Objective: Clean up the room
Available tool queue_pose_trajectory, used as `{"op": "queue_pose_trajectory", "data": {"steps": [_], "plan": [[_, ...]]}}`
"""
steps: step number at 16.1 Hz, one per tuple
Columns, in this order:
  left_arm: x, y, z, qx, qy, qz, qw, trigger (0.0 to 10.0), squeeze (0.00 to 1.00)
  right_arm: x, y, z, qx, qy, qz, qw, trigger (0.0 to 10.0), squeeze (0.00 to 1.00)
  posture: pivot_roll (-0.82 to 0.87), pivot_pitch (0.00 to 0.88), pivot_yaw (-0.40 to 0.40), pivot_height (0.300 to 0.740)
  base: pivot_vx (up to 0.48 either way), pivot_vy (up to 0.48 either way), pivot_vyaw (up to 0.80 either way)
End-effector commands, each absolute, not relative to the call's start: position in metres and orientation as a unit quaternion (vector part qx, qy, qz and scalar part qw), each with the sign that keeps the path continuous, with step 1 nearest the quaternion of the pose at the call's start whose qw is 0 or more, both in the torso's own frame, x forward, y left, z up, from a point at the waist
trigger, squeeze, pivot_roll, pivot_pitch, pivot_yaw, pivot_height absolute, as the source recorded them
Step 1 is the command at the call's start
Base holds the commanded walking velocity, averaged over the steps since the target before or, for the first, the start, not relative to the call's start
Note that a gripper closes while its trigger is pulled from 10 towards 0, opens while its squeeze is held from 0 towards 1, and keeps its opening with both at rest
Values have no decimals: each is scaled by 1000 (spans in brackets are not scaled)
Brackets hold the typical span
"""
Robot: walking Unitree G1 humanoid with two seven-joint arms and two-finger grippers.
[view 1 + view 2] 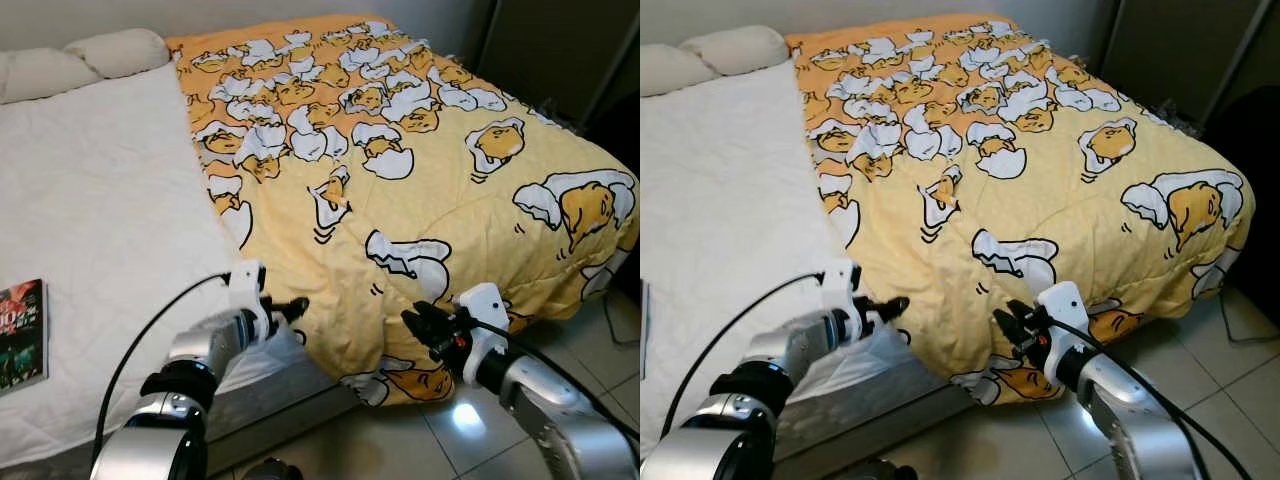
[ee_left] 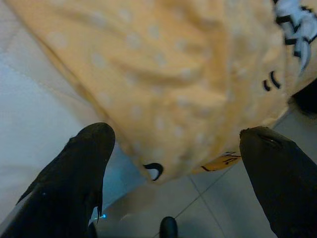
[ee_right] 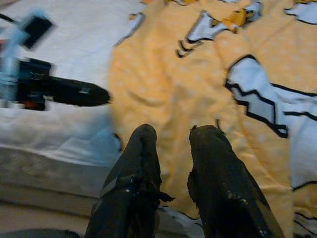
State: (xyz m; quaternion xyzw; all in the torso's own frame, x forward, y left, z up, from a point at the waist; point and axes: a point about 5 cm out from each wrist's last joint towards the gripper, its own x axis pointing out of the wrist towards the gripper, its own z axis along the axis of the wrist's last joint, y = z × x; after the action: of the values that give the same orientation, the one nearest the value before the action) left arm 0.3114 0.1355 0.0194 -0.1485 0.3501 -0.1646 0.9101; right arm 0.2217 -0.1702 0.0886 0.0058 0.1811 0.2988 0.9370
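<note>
left pincer (image 1: 297,308) at quilt (image 1: 420,170) edge | book (image 1: 22,335), pillows (image 1: 80,58) on mattress (image 1: 90,220)

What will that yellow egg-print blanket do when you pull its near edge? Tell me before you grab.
The blanket looks quilted and soft, so it will likely fold and drape rather than move as a sheet. It covers much of the bed, so it is probably bulky. Its corner overhangs the floor and may slide down.

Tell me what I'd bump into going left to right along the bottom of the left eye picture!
Book on the white sheet → left gripper → hanging corner of the yellow egg blanket → right gripper → tiled floor.
</note>
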Motion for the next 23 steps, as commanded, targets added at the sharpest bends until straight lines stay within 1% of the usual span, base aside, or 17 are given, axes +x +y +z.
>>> {"op": "queue_pose_trajectory", "data": {"steps": [1, 2, 3, 4, 5, 6, 8, 9, 10, 12, 14, 16, 17, 18, 21, 23], "plan": [[315, 139, 19, -140, 342, -147, 917, 10000, 0, 212, -166, 99, 11, 182, 327, 927, 10000, 0, -149, 0, 83, 740, 0, 0, 0], [315, 139, 18, -141, 342, -145, 917, 10000, 0, 210, -166, 100, 12, 182, 331, 926, 10000, 0, -149, 0, 83, 740, 0, 0, 0], [316, 141, 17, -137, 339, -137, 921, 10000, 0, 203, -166, 106, 15, 184, 340, 922, 10000, 0, -169, 55, 79, 740, 0, 0, 0], [316, 141, 16, -135, 338, -133, 922, 10000, 0, 201, -166, 108, 17, 185, 343, 921, 10000, 0, -169, 55, 79, 740, 0, 0, 0], [316, 141, 15, -136, 335, -126, 924, 10000, 0, 196, -165, 112, 23, 186, 348, 919, 10000, 0, -189, 84, 82, 740, 0, 0, 0], [318, 135, 16, -171, 325, -120, 922, 10000, 0, 189, -164, 117, 26, 189, 353, 916, 10000, 0, -210, 103, 82, 740, 0, 0, 0], [317, 129, 15, -194, 327, -120, 917, 10000, 0, 184, -163, 120, 27, 194, 354, 914, 10000, 0, -229, 117, 79, 740, 0, 0, 0], [315, 129, 11, -163, 339, -97, 922, 10000, 0, 180, -163, 124, 25, 197, 355, 914, 10000, 0, -243, 134, 72, 740, 0, 0, 0], [315, 132, 9, -145, 340, -78, 926, 10000, 0, 178, -162, 125, 25, 199, 355, 913, 10000, 0, -246, 148, 67, 740, 0, 0, 0], [316, 137, 10, -134, 333, -53, 932, 10000, 0, 176, -162, 127, 25, 203, 355, 912, 10000, 0, -246, 160, 64, 740, 0, 0, 0], [322, 153, 16, -114, 300, 3, 947, 10000, 0, 175, -163, 128, 24, 212, 351, 912, 10000, 0, -231, 171, 54, 740, 0, 0, 0], [326, 161, 23, -129, 268, 31, 954, 10000, 0, 175, -164, 128, 25, 214, 348, 912, 10000, 0, -223, 172, 51, 740, 0, 0, 0], [329, 171, 30, -159, 221, 58, 960, 10000, 0, 177, -163, 129, 28, 213, 347, 913, 10000, 0, -219, 161, 52, 740, 0, 0, 0], [329, 173, 32, -167, 201, 63, 963, 10000, 0, 179, -163, 130, 29, 211, 346, 914, 10000, 0, -219, 160, 50, 740, 0, 0, 0], [321, 158, 18, -159, 247, 18, 956, 10000, 0, 178, -162, 132, 30, 212, 351, 912, 10000, 0, -228, 161, 46, 740, 0, 0, 0], [317, 142, 12, -187, 271, -12, 944, 10000, 0, 175, -162, 132, 31, 216, 355, 909, 10000, 0, -242, 170, 50, 740, 0, 0, 0]]}}
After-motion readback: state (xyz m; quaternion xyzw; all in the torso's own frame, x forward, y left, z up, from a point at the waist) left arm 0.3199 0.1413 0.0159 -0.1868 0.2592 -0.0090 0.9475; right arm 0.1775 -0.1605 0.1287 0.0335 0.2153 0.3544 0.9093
